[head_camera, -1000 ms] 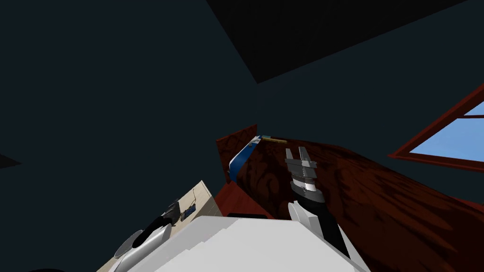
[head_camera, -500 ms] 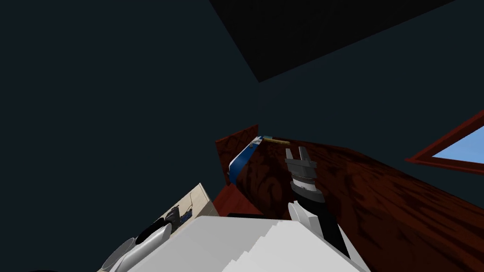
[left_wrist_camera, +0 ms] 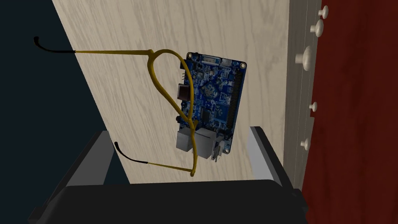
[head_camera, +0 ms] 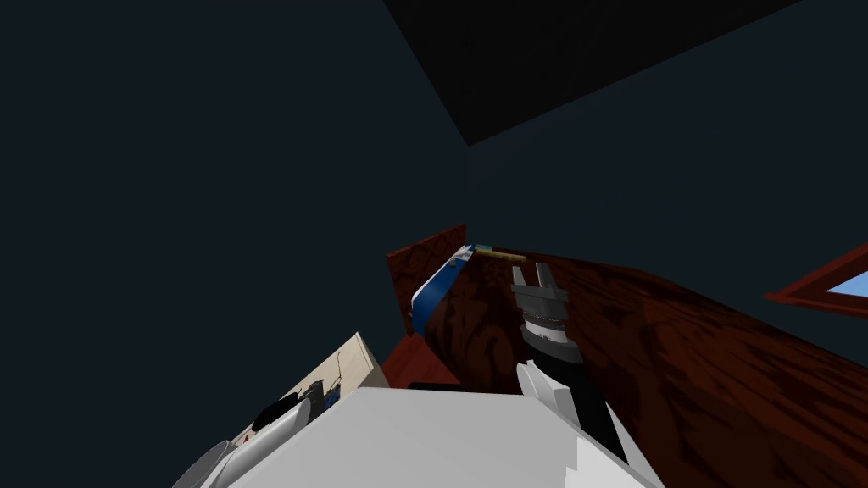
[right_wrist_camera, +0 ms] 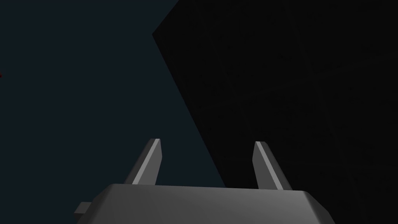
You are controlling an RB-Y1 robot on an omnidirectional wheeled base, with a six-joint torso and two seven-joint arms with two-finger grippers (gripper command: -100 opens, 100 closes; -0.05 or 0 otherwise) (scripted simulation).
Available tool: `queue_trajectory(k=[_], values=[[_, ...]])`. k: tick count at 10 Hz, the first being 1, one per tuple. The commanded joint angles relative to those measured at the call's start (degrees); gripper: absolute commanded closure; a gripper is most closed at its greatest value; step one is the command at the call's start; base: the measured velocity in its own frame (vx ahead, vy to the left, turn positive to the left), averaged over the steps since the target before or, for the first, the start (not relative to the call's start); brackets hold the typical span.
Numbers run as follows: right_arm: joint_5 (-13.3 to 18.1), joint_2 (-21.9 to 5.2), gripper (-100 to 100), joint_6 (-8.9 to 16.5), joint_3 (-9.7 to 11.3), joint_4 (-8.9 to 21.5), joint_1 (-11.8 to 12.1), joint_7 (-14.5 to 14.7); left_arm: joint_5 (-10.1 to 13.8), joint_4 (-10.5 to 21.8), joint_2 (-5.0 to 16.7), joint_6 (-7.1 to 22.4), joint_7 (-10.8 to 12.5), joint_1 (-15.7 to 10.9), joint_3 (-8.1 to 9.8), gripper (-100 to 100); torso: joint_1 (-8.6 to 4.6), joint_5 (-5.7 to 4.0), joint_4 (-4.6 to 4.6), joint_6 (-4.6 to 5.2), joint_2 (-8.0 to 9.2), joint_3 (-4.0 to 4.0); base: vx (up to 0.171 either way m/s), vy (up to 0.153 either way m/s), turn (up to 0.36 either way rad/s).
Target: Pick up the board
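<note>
The board (left_wrist_camera: 212, 99) is a blue circuit board with grey metal ports, lying flat on a pale wood tabletop (left_wrist_camera: 128, 35). A pair of yellow-framed glasses (left_wrist_camera: 163, 77) lies partly over its edge. My left gripper (left_wrist_camera: 178, 134) hovers open above it, fingers (left_wrist_camera: 259, 149) standing to either side of the board and apart from it. In the head view the board (head_camera: 331, 393) is a small blue patch at the lower left. My right gripper (head_camera: 532, 276) is raised over dark red furniture, open and empty (right_wrist_camera: 206, 143).
Pale drawer fronts with round knobs (left_wrist_camera: 306, 58) run along the table's side, above a dark red floor (left_wrist_camera: 349, 124). A blue and white object (head_camera: 434, 286) leans against the dark red wooden furniture (head_camera: 678, 356). A window (head_camera: 835, 284) is at the right.
The head view has shifted slightly: the window slid toward the right edge and the pale table barely moved. The right gripper holds its pose.
</note>
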Motion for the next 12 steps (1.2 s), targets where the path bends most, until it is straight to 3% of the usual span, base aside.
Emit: queue_trajectory(k=[1,5,7,8,9,10,12], values=[[0.0,0.0,0,0.0,0.0,0.0,0.0,0.0,1.12,1.24,0.64,2.63,-0.12,-0.29,-0.37,-100,0.0,0.0,0.0,0.0,0.0,0.0,0.073,0.013,0.027],[0.0,0.0,0,0.0,0.0,0.0,0.0,0.0,3.04,4.92,1.75,8.41,-0.27,-1.93,-1.82,-100,0.15,0.03,0.0,-0.01,-0.02,-0.01,0.085,0.033,0.035],[0.0,-0.01,0,0.0,-0.01,0.0,0.0,0.0,3.6,6.11,1.93,10.1,-0.37,-2.4,-2.47,-100,0.23,0.05,0.01,0.0,0.02,0.02,0.078,0.06,0.012],[0.0,-0.01,0,0.0,-0.01,0.0,0.0,0.0,3.68,5.85,2.04,9.46,-0.47,-2.22,-2.23,-100,0.23,0.05,0.01,-0.01,0.04,0.02,0.033,0.023,-0.001],[0.0,0.0,0,0.0,0.0,0.0,-0.01,0.0,3.75,5.86,2.05,9.68,-0.52,-2.19,-2.25,0,0.12,0.03,0.03,-0.01,0.17,0.09,0.007,0.005,-0.001],[0.0,0.0,0,0.0,0.0,0.0,-0.01,0.0,3.26,7.52,1.65,8.18,-0.55,-2.86,-2.63,-100,0.04,0.01,0.06,-0.01,0.27,0.15,0.006,0.022,0.019],[0.0,0.0,0,0.0,0.0,0.0,-0.01,0.0,2.63,9.74,1.12,6.22,-0.6,-3.74,-3.14,-100,0.12,0.03,0.06,-0.01,0.3,0.17,0.013,0.037,0.019]])
